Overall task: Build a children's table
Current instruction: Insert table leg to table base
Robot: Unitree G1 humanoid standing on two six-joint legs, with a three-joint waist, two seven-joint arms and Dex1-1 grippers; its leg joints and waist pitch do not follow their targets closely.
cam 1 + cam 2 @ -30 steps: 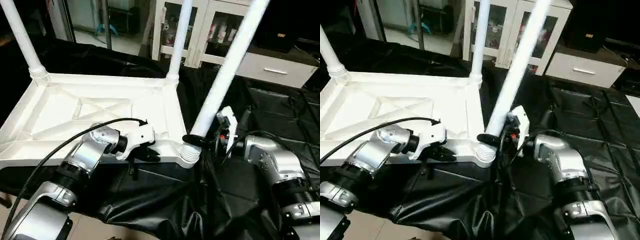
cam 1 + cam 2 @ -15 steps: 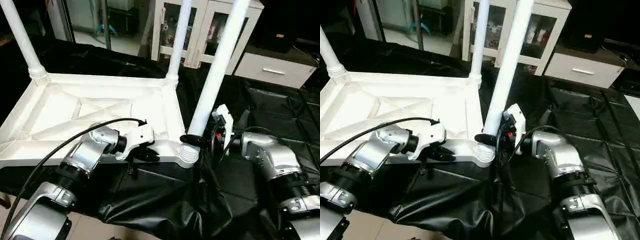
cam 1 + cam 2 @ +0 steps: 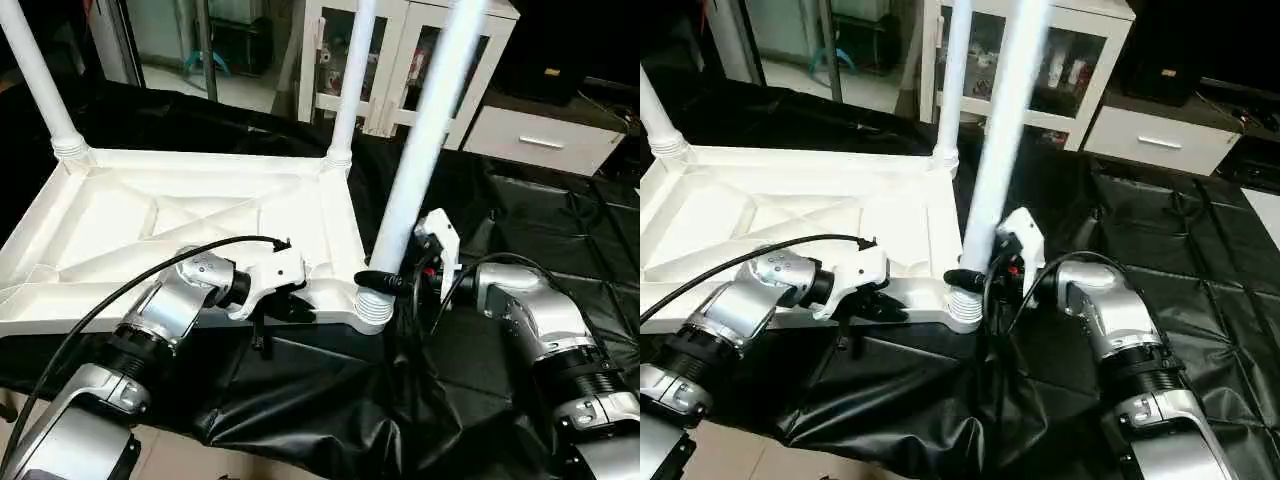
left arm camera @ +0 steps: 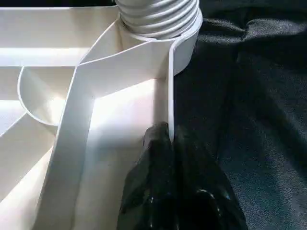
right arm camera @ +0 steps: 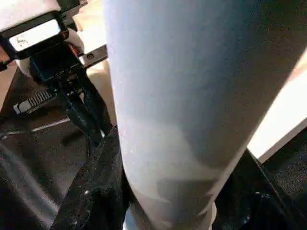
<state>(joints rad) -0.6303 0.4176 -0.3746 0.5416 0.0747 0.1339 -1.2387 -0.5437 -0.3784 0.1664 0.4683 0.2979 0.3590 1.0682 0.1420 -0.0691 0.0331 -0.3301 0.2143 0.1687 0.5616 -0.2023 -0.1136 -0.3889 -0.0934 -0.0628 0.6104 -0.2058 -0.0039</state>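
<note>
The white table top [image 3: 180, 225] is lying upside down on the black-draped worktop [image 3: 560, 230], near its front edge. The left gripper [image 3: 290, 305] is pinching the top's front rim [image 4: 169, 96], fingers nearly closed. The right gripper [image 3: 385, 283] is clasping the leg [image 3: 425, 140] standing in the near right corner socket [image 3: 374, 307], jaws about half open around it.

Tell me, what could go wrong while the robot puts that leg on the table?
1. The leg the right gripper holds still leans a little in its corner socket. Pushed at that slant, it might jam instead of seating.
2. The left gripper pinches only the thin rim of the tabletop. A hard push on the leg could slip the rim free and shift the top.
3. The tabletop's near edge sits by the edge of the black-draped worktable, so a shove could slide it off.
</note>
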